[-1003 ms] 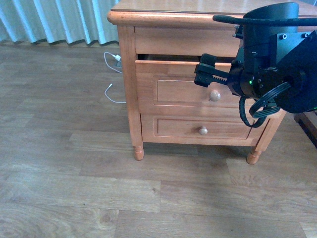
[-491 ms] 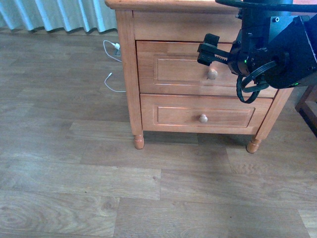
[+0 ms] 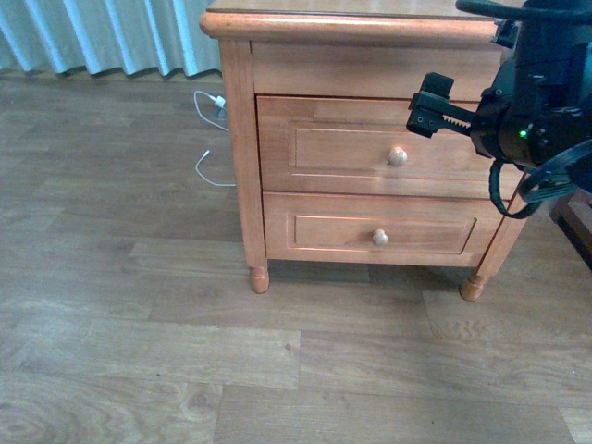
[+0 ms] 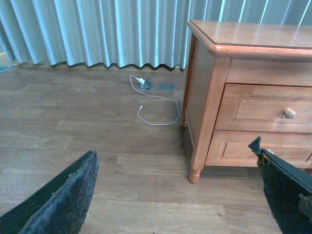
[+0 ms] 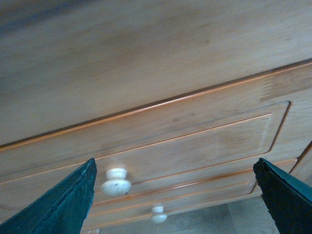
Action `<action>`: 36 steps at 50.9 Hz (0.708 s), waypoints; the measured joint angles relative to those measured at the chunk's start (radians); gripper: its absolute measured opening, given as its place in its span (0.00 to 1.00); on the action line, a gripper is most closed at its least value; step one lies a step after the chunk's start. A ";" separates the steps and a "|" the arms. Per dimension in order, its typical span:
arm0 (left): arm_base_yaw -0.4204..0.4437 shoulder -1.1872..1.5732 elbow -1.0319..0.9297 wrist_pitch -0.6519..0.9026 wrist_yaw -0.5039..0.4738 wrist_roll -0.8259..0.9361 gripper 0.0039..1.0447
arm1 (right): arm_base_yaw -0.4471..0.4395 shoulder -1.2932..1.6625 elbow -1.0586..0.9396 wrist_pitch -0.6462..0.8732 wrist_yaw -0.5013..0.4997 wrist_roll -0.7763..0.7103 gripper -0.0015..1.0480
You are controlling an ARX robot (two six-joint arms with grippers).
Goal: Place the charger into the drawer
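The drawer (image 3: 342, 148), the upper one of the honey-coloured nightstand (image 3: 239, 166), is pushed fully in, its round knob (image 3: 397, 156) facing out. The charger is hidden from every view. My right gripper (image 3: 427, 104) hovers open just in front of the drawer's upper right part, touching nothing. In the right wrist view the drawer front (image 5: 170, 141) and knob (image 5: 116, 181) fill the space between the spread fingers of the right gripper (image 5: 174, 163). My left gripper (image 4: 173, 148) is open and empty over the floor, well left of the nightstand, with the drawer (image 4: 258, 109) far off.
The similar lower drawer (image 3: 379, 231) is also shut. A thin white cable with a white plug (image 3: 211, 139) lies on the wooden floor beside the nightstand, below pale curtains (image 3: 102, 37). Dark furniture (image 3: 578, 217) stands at the right edge.
The upper drawer stood partly open a second ago and is now shut. My right gripper has drawn back to the right of the knob.
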 joint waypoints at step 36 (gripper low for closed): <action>0.000 0.000 0.000 0.000 0.000 0.000 0.95 | -0.118 -0.996 -0.543 -0.382 -0.238 -0.137 0.92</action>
